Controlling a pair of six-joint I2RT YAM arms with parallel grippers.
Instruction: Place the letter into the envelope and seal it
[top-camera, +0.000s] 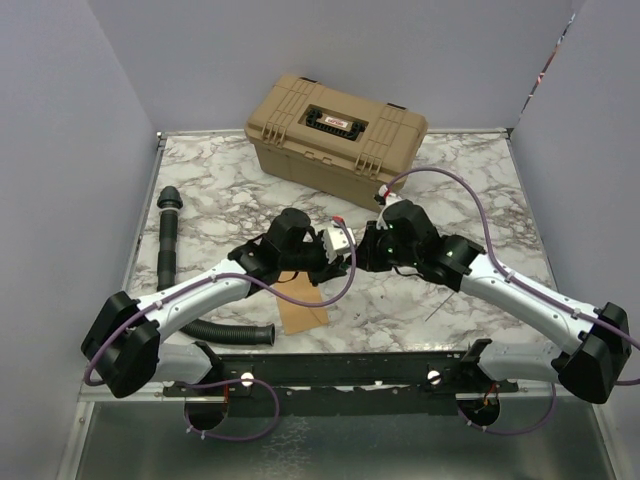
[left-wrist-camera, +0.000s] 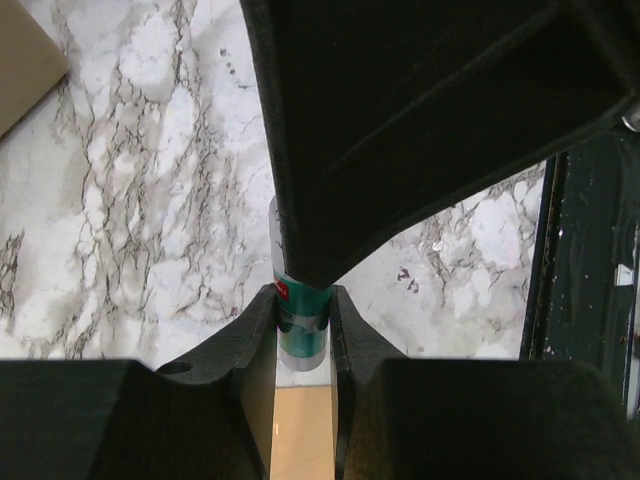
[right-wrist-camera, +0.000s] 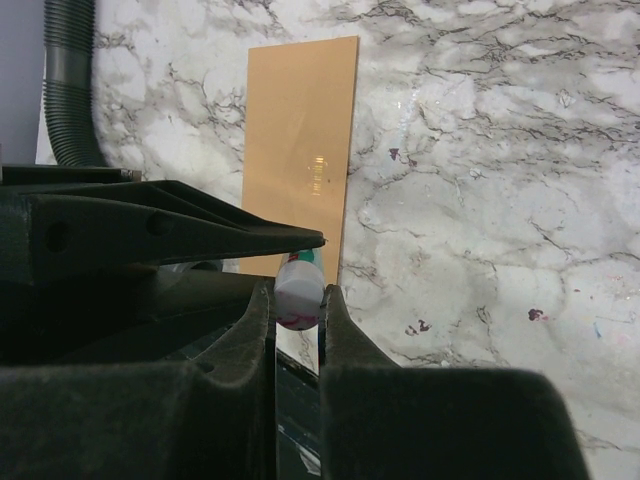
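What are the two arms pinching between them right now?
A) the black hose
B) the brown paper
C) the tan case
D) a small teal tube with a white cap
D: the left tool grips the teal tube and the right tool grips its white cap, while the envelope lies flat on the table.

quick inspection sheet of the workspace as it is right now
surface: marble table, a few small dark specks
job's things: envelope lying flat beside the left arm; letter not seen as a separate sheet
clutter: tan case closed, at the back; black hose on the left
grippers: left gripper and right gripper both shut on one white-capped teal tube
cables: purple cables looping off both arms
surroundings: grey walls
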